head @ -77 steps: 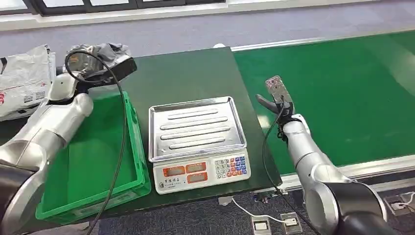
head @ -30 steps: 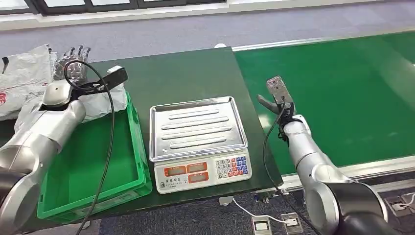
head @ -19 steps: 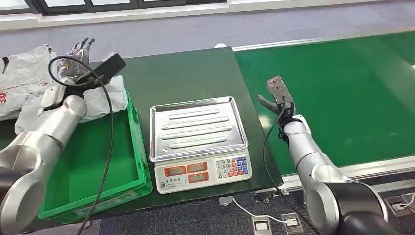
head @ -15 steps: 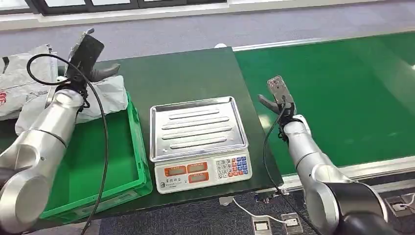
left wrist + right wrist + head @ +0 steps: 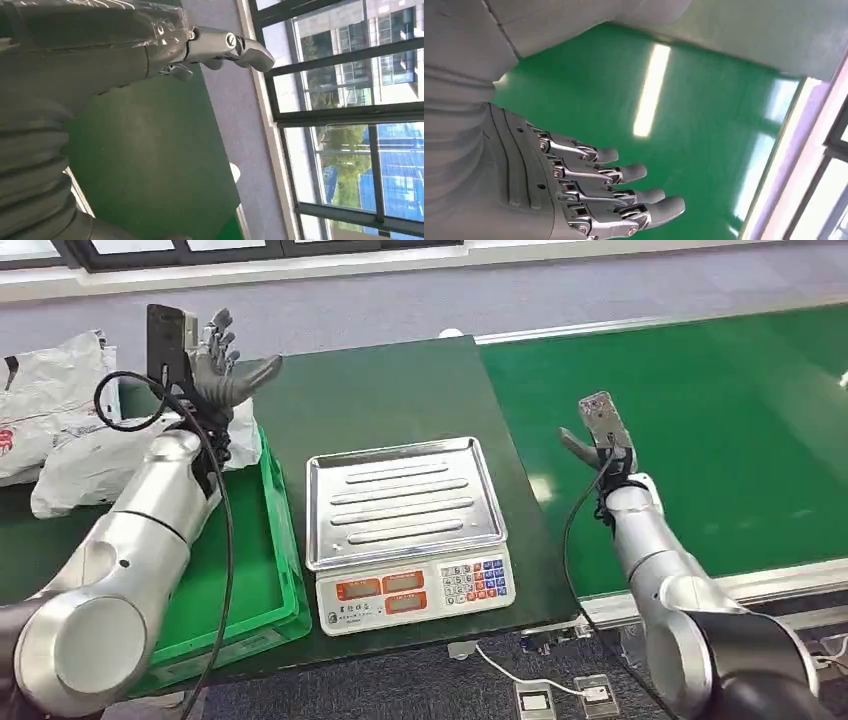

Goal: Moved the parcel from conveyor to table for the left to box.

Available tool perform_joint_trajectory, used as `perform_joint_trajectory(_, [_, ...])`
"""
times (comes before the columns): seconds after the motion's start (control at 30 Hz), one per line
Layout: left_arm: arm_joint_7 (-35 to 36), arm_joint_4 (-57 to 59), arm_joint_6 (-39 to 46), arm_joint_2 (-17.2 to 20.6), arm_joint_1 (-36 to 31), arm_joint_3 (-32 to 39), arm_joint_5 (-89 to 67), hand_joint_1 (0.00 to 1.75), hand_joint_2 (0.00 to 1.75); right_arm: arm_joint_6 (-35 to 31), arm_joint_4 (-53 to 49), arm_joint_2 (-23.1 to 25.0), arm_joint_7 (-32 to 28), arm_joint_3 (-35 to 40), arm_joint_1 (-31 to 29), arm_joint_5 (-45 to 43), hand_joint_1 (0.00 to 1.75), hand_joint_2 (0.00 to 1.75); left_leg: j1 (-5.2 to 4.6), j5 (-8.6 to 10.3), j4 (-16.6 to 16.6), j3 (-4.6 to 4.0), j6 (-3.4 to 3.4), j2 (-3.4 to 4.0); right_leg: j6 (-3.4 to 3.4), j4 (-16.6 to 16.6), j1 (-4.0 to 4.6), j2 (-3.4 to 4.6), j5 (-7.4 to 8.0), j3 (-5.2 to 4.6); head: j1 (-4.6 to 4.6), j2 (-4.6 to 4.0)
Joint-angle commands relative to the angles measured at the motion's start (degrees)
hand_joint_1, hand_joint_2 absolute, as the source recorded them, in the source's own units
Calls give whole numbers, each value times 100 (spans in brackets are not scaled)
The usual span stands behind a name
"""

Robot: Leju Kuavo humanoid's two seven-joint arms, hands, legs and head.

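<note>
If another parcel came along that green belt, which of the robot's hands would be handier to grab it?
Probably the right hand: it hangs open over the left end of the conveyor. The left hand is raised, also open, on the far side of the scale, near the white parcels and the green crate.

In the head view the white parcel, at the left of the frame, is partly covered by the left arm, and the green crate below it has most of its inside hidden by that arm; its lower left corner is covered too. More white bags at the upper left run off the left edge. The left hand stands with fingers spread, its palm side partly masked by the black wrist camera. The scale's display digits are too small to read. The conveyor runs off the right edge. The right hand is mostly hidden behind its wrist camera.
</note>
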Motion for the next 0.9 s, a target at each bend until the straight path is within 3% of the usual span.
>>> perform_joint_trajectory(0.03, [-97,147,86,33,20,231,-94,0,175,93,225,-67,50,-292,-311,-45,0,175,0,-2,-3,9,0,0,-2,-3,1,4,-2,8,0,0])
perform_joint_trajectory(0.5, [-147,175,164,397,236,96,-48,0,175,476,203,411,177,-416,-689,-274,0,175,2,-10,-1,17,0,35,-5,-1,4,40,1,9,0,0])
perform_joint_trajectory(0.9, [-183,130,94,28,333,7,120,0,175,695,114,291,-23,-653,-549,-620,0,175,4,-2,-6,15,4,-9,-3,-8,5,-7,-4,22,0,0])
